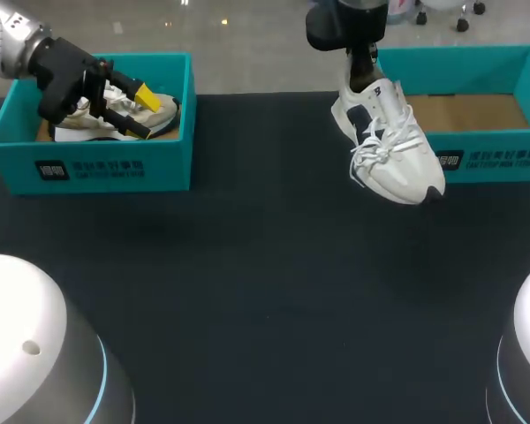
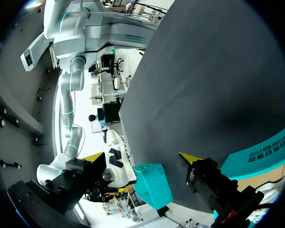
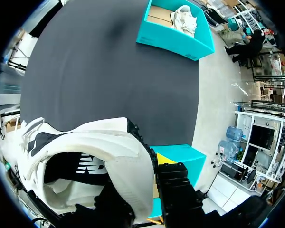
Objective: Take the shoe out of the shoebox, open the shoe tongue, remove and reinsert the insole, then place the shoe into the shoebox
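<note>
The white shoe [image 1: 387, 146] hangs over the counter [image 1: 265, 283] at about 1 o'clock, just in front of the right shoebox [image 1: 495, 161]. My right tool [image 1: 366, 72] pinches its heel from above. The shoe points from heel at 11 o'clock to toe at 5 o'clock. My left tool [image 1: 143, 113] is far off at 10 o'clock, spread wide over the other shoe [image 1: 163, 115] in the left shoebox [image 1: 115, 168]. So my right arm is nearer. I think the shoe should go down on the counter next.

The left arm comes in from the far left corner, its left hand [image 1: 140, 112] tilted downward with fingers spread wide. The right arm hangs from the far side, right hand [image 1: 363, 69] clamped on the shoe [image 1: 397, 159] at its heel.
</note>
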### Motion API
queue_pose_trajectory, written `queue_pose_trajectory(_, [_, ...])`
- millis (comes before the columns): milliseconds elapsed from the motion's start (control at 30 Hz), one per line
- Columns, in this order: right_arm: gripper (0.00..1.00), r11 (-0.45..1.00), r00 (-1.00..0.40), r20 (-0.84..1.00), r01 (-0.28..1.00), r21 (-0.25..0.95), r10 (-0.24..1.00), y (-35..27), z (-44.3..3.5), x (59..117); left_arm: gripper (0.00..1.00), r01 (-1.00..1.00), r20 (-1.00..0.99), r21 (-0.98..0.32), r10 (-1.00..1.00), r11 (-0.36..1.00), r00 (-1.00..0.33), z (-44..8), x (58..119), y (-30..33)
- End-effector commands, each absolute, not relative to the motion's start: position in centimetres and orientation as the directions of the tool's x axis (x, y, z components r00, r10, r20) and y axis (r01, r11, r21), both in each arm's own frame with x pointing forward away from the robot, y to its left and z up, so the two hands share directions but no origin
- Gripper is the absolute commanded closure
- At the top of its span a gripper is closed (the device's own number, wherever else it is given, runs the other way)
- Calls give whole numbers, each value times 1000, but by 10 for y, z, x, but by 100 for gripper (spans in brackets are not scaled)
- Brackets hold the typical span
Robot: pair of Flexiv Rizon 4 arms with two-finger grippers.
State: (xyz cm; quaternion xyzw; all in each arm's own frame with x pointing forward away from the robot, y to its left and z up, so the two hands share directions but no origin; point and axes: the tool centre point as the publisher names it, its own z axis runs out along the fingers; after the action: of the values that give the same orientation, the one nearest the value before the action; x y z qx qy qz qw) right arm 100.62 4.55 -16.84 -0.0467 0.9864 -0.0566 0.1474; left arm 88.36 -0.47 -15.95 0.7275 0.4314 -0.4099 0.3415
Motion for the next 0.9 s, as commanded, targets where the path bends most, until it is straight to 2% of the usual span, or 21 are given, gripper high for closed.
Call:
queue_pose_trajectory(33, [100,989,-953,-282,-73,-128,-107,36,-167,1009,0,907,-890,143,350,-396,293,-159,884,-4])
queue_pose_trajectory(200, [100,988,-954,-280,-75,-132,-109,-6,-163,1030,0,907,-890,143,350,-396,293,-159,884,-4])
queue_pose_trajectory(633, [100,962,-959,-248,-70,-264,-138,-92,-169,1059,0,907,-890,143,350,-396,293,-159,884,-4])
queue_pose_trajectory(700, [100,965,-963,-248,-35,-258,-102,-102,-170,1062,0,907,-890,143,350,-396,293,-159,884,-4])
queue_pose_trajectory(900, [100,965,-963,-248,-35,-258,-102,-102,-170,1062,0,907,-890,143,350,-396,293,-159,884,-4])
